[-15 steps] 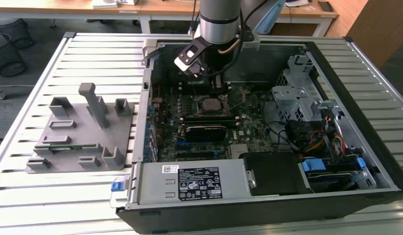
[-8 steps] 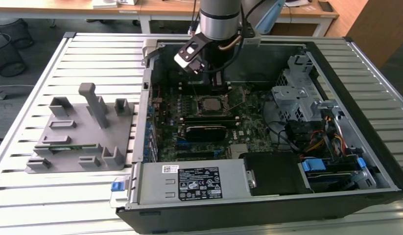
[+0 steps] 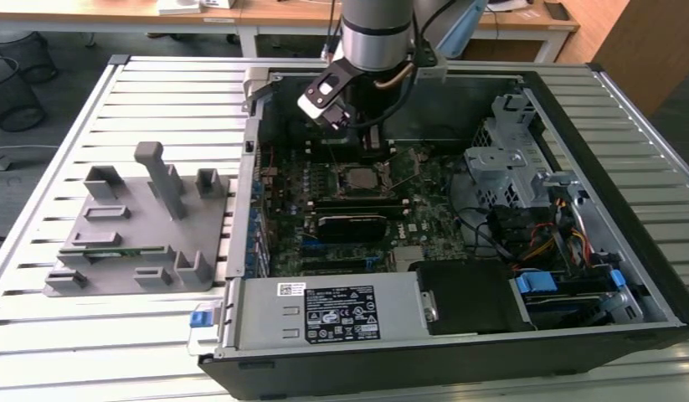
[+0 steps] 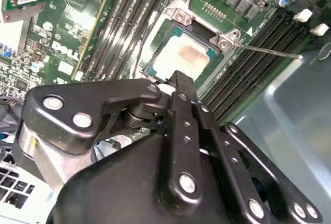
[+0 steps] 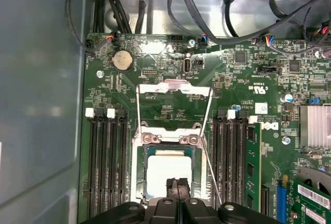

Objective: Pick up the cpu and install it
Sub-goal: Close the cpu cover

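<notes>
Hanging just above the motherboard socket [image 5: 168, 139], the gripper [image 5: 178, 187] has its jaws drawn together with nothing between them. Its tips are over one edge of the cpu [image 5: 166, 168], and I cannot tell whether they touch it. The cpu lies flat inside the socket, silvery top up, with the hinged metal frame [image 5: 173, 86] swung open beside the socket.

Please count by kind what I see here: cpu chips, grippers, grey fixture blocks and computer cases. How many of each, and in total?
cpu: 1
gripper: 1
grey fixture block: 1
computer case: 1
Total: 4
</notes>
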You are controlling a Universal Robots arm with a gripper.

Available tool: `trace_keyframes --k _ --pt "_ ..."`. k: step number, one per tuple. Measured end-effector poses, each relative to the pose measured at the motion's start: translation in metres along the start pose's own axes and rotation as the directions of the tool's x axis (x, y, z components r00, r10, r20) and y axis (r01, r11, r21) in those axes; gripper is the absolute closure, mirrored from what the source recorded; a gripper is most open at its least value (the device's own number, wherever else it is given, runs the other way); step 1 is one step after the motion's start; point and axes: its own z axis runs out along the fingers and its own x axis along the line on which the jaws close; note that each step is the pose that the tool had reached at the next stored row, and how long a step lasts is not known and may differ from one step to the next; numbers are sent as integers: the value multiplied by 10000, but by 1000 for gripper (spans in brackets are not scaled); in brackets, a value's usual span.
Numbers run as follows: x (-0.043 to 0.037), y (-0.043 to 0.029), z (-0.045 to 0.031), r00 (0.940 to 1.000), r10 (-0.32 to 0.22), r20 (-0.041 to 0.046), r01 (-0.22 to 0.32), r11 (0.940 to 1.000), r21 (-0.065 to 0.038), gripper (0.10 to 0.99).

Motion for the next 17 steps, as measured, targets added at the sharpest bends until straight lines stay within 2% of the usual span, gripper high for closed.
trace_keyframes --k 6,15,17 --pt "-25 0 -17 10000 0 -1 0 10000 33 980" --pt "-26 9 -217 10000 0 -3 0 10000 69 980" --pt "-27 10 -242 10000 0 -11 0 10000 76 980"
